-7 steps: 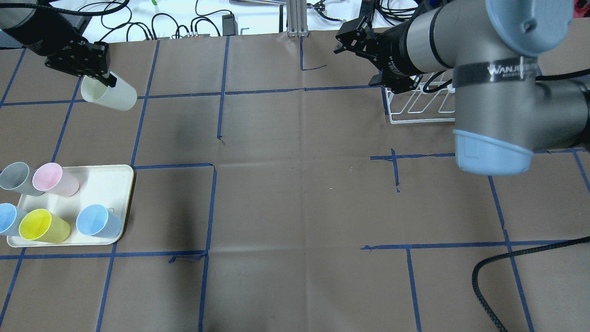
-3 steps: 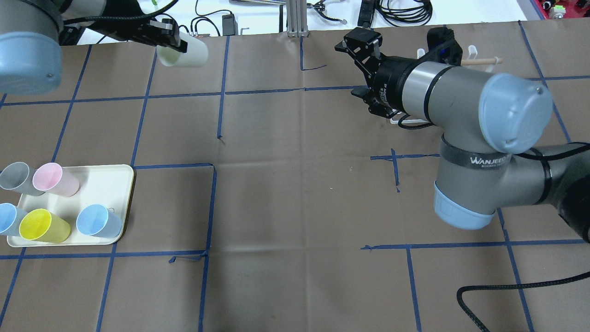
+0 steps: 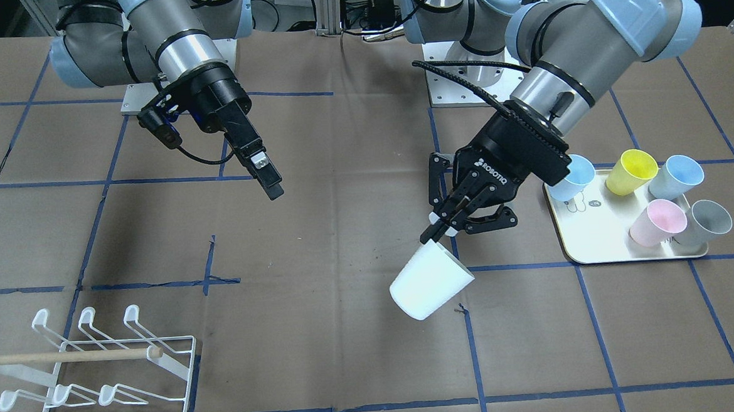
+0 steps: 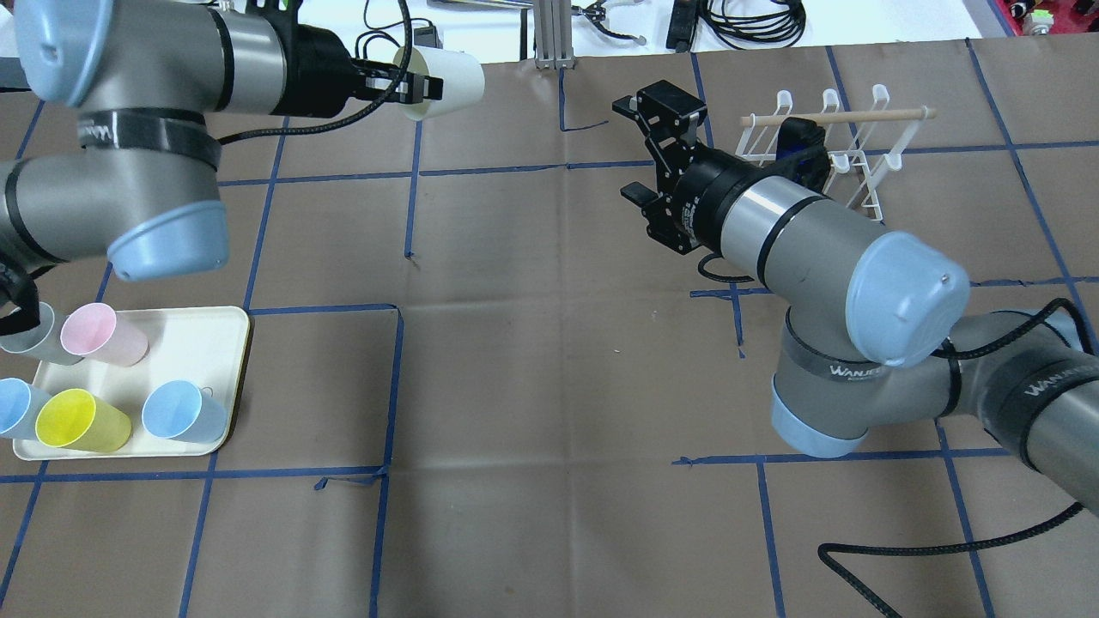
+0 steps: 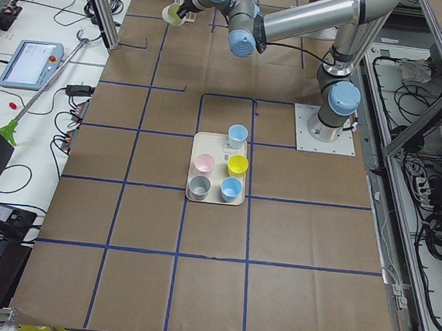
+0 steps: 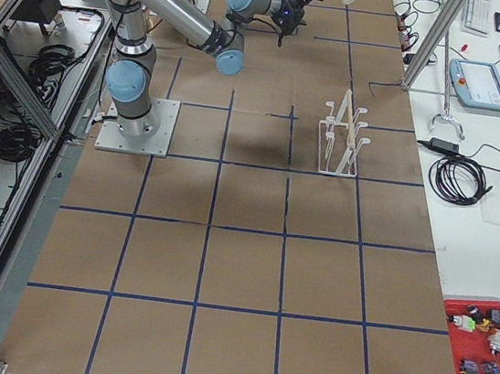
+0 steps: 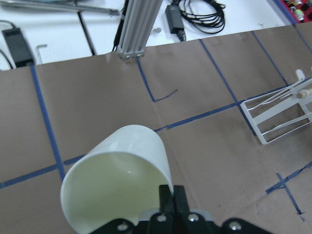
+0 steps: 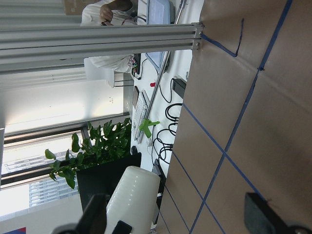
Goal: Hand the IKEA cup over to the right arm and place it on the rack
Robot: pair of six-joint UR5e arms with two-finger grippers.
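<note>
My left gripper [image 3: 437,230] grips the cup [image 3: 431,283] by its rim; the right gripper [image 4: 634,146] is open, well apart. I judge that handover and rack [image 3: 67,357] placing are not yet done.

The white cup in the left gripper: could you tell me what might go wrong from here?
1. The left gripper pinches the white cup only at its rim, tilted, so it may slip or swing during the handover.
2. The open right gripper could collide with the left one near that rim.
3. The dowel across the rack may block placing.
</note>
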